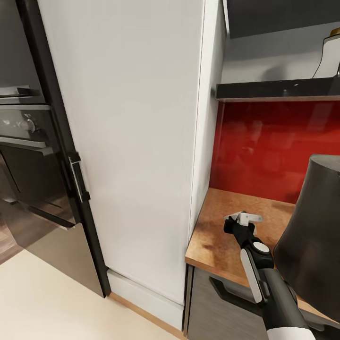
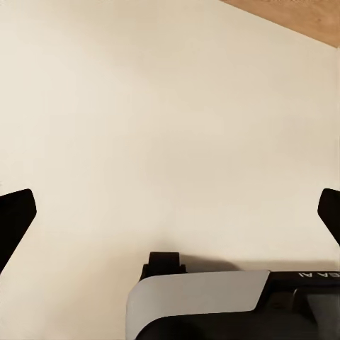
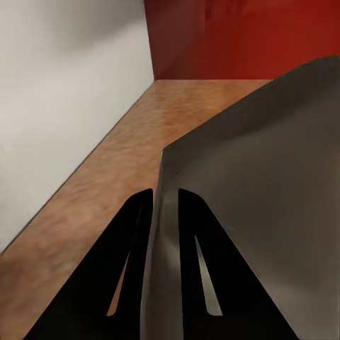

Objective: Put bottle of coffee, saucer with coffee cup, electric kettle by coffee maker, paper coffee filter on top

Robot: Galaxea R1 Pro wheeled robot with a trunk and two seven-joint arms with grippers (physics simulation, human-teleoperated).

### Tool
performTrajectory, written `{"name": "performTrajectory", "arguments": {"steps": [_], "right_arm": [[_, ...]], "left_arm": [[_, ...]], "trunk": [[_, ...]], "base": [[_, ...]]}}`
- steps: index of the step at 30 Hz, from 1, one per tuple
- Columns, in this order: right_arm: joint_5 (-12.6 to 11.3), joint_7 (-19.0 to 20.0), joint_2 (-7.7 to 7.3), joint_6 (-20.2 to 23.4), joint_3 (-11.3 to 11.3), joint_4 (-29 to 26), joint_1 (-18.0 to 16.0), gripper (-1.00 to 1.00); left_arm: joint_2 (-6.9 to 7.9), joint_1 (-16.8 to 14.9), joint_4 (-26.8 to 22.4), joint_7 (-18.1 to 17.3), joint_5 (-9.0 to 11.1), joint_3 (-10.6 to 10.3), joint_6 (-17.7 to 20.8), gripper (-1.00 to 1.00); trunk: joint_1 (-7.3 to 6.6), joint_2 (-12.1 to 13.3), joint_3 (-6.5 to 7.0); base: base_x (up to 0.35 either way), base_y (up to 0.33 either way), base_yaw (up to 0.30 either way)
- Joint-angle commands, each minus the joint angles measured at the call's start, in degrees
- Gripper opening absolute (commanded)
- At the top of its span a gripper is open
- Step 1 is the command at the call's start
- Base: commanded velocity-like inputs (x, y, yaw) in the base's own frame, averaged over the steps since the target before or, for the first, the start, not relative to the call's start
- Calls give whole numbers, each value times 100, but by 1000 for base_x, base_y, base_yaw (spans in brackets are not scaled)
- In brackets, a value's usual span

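The right gripper (image 1: 243,219), fingers drawn nearly together on nothing visible, hovers over the kitchen countertop (image 1: 215,236), with the coffee maker (image 1: 311,236) near at its 4 o'clock and the kitchen shelf (image 1: 278,89) at 12, while the left gripper (image 2: 170,205) gapes wide and empty above the cream floor (image 2: 142,106).
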Motion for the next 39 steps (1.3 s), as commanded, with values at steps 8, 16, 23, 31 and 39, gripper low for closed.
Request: {"name": "performTrajectory", "arguments": {"steps": [8, 16, 23, 31, 39], "right_arm": [[-62, -23, 4, 24, 1, -27, -2, -100], [-71, -17, 5, 11, 39, -51, 2, -100], [-71, -12, 5, 5, 47, -61, 10, -100], [-71, -7, 5, -7, 44, -94, 20, -100], [-71, -5, 5, -12, 43, -238, 57, -100]], "left_arm": [[-1, 2, -8, -3, 2, 8, -7, 100], [-1, 2, -8, -3, 2, 8, -7, 100], [-1, 2, -8, -3, 2, 8, -7, 100], [-1, 2, -8, -3, 2, 8, -7, 100], [-1, 2, -8, -3, 2, 8, -7, 100]], "trunk": [[0, -3, -5], [0, -3, -5], [0, -3, -5], [0, -3, -5], [0, -3, -5]], "base": [[0, 0, 0], [0, 0, 0], [0, 0, 0], [-41, 0, 0], [-231, 0, 0]]}}
